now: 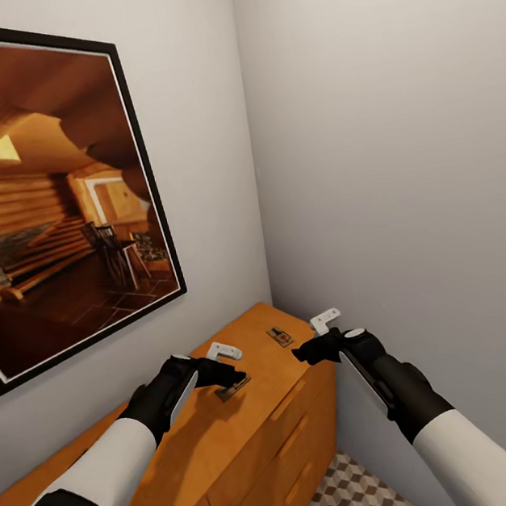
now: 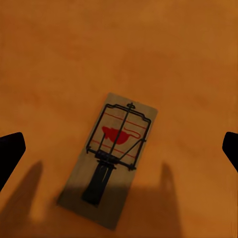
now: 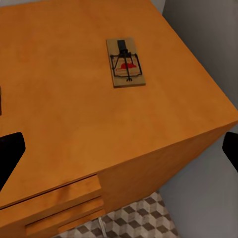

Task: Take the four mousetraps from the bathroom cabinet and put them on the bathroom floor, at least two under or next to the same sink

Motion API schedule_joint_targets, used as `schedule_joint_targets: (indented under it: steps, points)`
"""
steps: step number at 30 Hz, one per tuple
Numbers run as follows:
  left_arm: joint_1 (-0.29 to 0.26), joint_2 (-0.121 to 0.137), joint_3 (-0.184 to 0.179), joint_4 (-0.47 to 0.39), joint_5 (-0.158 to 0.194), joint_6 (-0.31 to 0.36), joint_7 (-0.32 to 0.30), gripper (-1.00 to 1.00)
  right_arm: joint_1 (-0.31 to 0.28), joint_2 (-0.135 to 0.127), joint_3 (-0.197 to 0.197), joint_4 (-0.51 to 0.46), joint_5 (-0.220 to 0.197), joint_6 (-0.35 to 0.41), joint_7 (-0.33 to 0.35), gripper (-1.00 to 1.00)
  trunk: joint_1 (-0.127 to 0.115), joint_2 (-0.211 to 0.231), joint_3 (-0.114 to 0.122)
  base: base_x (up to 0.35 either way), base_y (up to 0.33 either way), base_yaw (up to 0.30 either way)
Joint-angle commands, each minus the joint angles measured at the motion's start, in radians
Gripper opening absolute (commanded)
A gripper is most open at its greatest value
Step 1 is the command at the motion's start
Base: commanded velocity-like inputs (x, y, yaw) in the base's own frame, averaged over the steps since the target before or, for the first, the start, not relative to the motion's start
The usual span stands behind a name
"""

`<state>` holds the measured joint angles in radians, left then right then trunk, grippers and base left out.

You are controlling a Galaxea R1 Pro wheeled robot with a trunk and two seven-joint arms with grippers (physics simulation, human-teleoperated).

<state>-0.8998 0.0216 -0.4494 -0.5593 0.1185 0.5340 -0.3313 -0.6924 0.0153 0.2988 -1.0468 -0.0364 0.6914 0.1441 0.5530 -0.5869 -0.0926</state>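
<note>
While flat on the cabinet [image 3: 59,109], a mousetrap [image 3: 125,62] lies lengthwise toward the wall.

cabinet [image 1: 233,436]: cut by frame edge | left hand [image 1: 238,374]: hides part of mousetrap [image 1: 232,388]

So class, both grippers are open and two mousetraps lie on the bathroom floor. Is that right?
Not quite. The mousetraps lie on the cabinet top, not the floor, as the head view shows. Left gripper and right gripper are open.
</note>
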Motion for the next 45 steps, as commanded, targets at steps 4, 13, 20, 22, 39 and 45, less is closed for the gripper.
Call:
schedule_joint_targets:
  steps: [4, 13, 20, 22, 39, 45]
  points:
    - [-0.001, 0.001, -0.006, -0.002, 0.01, 0.007, 0.003, 1.0, -0.001, 0.0, 0.0, -0.001, -0.003, 0.005, 0.0, 1.0, 0.016, -0.03, -0.015, 0.0, 0.0, 0.0]
    - [-0.001, 0.001, -0.006, -0.002, 0.01, 0.008, 0.003, 1.0, -0.001, -0.001, 0.0, -0.001, -0.003, 0.005, 0.0, 1.0, 0.047, -0.086, -0.04, 0.0, 0.0, 0.0]
    - [-0.001, 0.0, -0.007, -0.001, 0.01, 0.011, 0.003, 1.0, -0.001, 0.0, 0.0, -0.001, -0.003, 0.005, 0.0, 1.0, 0.047, -0.086, -0.04, 0.0, 0.0, 0.0]
    - [-0.001, 0.0, -0.007, -0.001, 0.01, 0.013, 0.002, 1.0, -0.001, 0.0, 0.0, -0.001, -0.003, 0.005, 0.0, 1.0, 0.047, -0.086, -0.04, 0.0, 0.0, 0.0]
    - [-0.001, -0.001, -0.008, -0.001, 0.009, 0.018, 0.001, 1.0, -0.001, 0.0, 0.0, -0.001, -0.003, 0.005, 0.0, 1.0, 0.089, -0.163, -0.074, 0.0, 0.0, 0.0]
    - [-0.001, 0.001, -0.008, -0.001, 0.009, 0.018, 0.001, 1.0, -0.001, 0.0, 0.0, -0.001, -0.004, 0.005, 0.0, 1.0, 0.112, -0.205, -0.093, 0.0, 0.0, 0.0]
